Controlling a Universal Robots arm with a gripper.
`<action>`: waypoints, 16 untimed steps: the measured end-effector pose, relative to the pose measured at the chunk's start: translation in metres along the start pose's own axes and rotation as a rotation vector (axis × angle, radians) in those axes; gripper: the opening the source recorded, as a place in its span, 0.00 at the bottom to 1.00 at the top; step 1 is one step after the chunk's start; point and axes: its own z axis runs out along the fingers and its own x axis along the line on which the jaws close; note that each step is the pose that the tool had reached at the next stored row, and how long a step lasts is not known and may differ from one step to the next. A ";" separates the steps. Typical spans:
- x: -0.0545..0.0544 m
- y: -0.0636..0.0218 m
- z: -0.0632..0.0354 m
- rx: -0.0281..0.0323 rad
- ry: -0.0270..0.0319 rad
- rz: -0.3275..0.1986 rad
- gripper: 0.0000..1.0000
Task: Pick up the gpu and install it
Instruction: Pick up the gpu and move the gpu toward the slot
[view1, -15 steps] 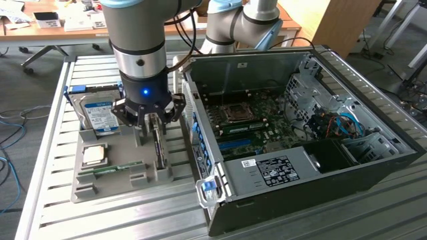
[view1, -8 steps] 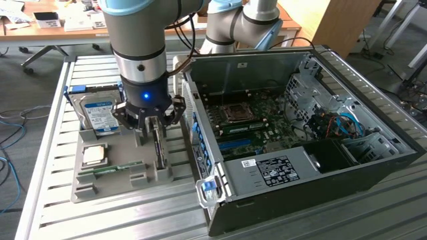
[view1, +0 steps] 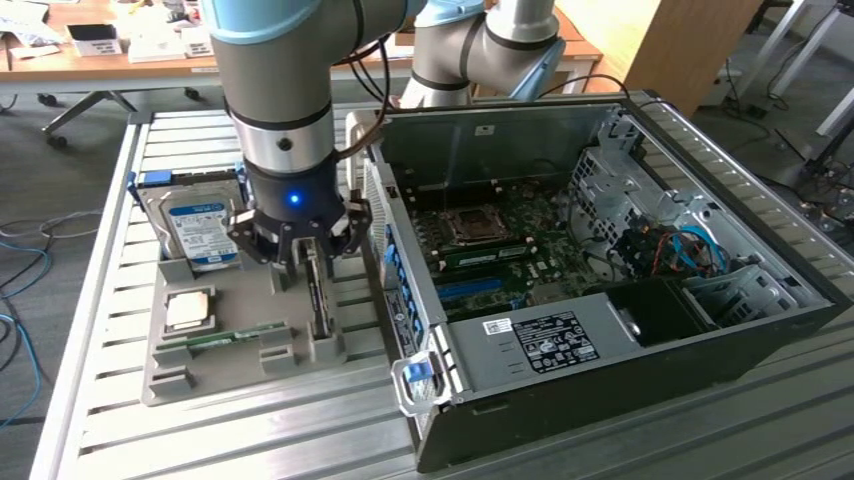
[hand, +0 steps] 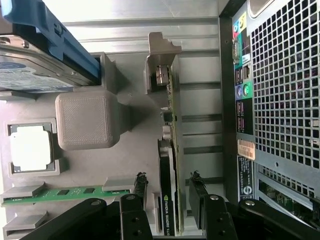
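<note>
The gpu stands on its long edge in a slot of the grey holder tray, its silver bracket at the end away from the wrist camera. My gripper is open and straddles the card's near end, with one black finger on each side and a small gap between each finger and the board. In the exterior view the gripper points straight down over the gpu, just beside the open computer case.
On the tray are a blue-labelled hard drive, a CPU and a green RAM stick. The case lies open, and its motherboard shows inside. Its perforated rear panel is close beside the gpu.
</note>
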 end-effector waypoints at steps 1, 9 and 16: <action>0.000 -0.0001 0.0014 0.0000 0.0000 0.000 0.47; 0.000 -0.0003 0.0061 0.0001 0.0002 0.000 0.47; 0.000 -0.0005 0.0114 0.0000 0.0000 0.000 0.47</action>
